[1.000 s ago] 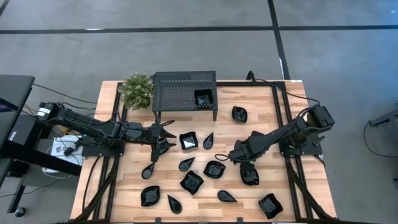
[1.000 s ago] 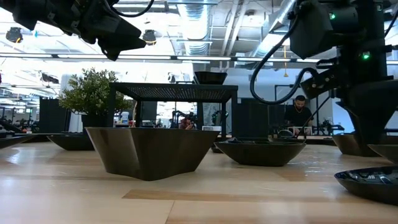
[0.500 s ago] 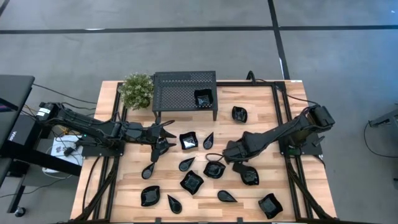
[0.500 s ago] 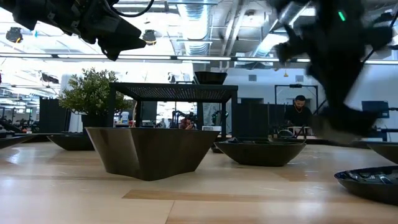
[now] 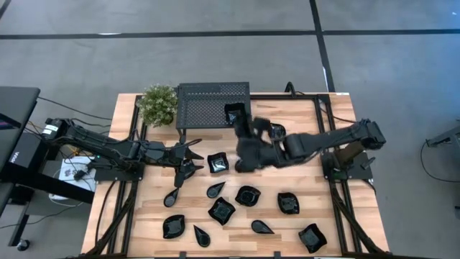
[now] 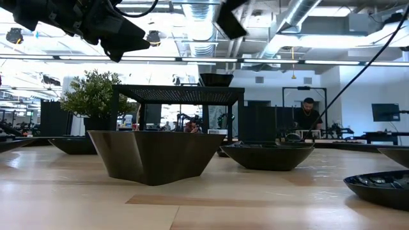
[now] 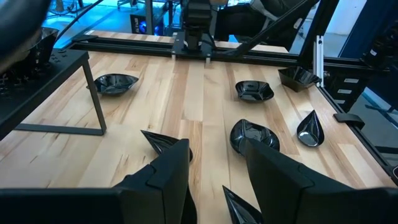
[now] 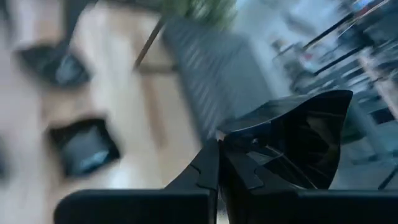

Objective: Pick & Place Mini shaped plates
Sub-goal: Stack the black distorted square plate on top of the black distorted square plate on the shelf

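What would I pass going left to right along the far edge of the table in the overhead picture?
Green potted plant → black perforated rack → a mini plate sitting on the rack's right end → the right gripper, shut on a mini plate and blurred in motion.

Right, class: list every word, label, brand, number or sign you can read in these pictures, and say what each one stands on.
None can be read.
The mini shaped plates carry no lettering, nor do the black rack or the wooden table.
A dark box at the high view's left edge bears white marks too small to read.
A wall screen in the room behind is too far off to read.
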{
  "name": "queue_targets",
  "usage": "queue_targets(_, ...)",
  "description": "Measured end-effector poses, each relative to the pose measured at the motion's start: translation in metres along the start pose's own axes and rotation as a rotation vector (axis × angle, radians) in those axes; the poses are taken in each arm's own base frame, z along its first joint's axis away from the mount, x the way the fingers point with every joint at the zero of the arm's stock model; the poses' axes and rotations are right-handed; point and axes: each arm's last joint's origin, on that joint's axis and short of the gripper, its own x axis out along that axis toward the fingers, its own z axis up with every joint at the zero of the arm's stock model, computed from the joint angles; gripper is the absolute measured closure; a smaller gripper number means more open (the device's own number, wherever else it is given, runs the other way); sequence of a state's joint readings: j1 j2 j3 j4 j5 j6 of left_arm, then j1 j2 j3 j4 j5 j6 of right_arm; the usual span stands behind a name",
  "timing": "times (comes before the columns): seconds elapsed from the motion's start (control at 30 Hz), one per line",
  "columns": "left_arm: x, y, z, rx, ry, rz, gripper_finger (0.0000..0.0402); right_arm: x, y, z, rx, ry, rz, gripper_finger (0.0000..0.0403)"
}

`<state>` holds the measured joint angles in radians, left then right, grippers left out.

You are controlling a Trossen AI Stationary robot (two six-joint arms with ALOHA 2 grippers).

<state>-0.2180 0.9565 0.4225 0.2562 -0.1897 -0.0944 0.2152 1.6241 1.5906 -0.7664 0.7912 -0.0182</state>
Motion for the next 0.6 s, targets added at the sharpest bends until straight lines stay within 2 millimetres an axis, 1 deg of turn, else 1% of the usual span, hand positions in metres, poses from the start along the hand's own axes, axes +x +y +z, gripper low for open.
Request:
queue_targets(0.07, 0.000, 0.000, 0.000, 0.000, 0.000, 0.000, 0.0243, 0.011, -0.012, 0.008, 0.040, -0.053, -0.012, 0.0400)
queue_targets(0.13, 0.000, 0.000, 0.000, 0.000, 0.000, 0.000, 0.0243, 0.023, -0.025, 0.011, 0.079, -0.073, 0.007, 0.0400)
queue_targets(0.2, 0.000, 0.000, 0.000, 0.000, 0.000, 0.000, 0.0243, 0.034, -0.037, 0.010, 0.087, -0.064, 0.035, 0.0399)
queue_targets(0.33, 0.000, 0.000, 0.000, 0.000, 0.000, 0.000, 0.0243, 0.050, -0.058, 0.001, 0.068, 0.000, 0.013, 0.0399)
queue_targets(0.47, 0.000, 0.000, 0.000, 0.000, 0.000, 0.000, 0.0243, 0.059, -0.070, -0.005, 0.063, 0.039, 0.037, 0.0399)
queue_targets(0.53, 0.000, 0.000, 0.000, 0.000, 0.000, 0.000, 0.0243, 0.068, -0.070, -0.007, 0.069, 0.045, 0.099, 0.0400)
queue_targets(0.6, 0.000, 0.000, 0.000, 0.000, 0.000, 0.000, 0.0243, 0.076, -0.067, -0.013, 0.050, 0.089, 0.130, 0.0401)
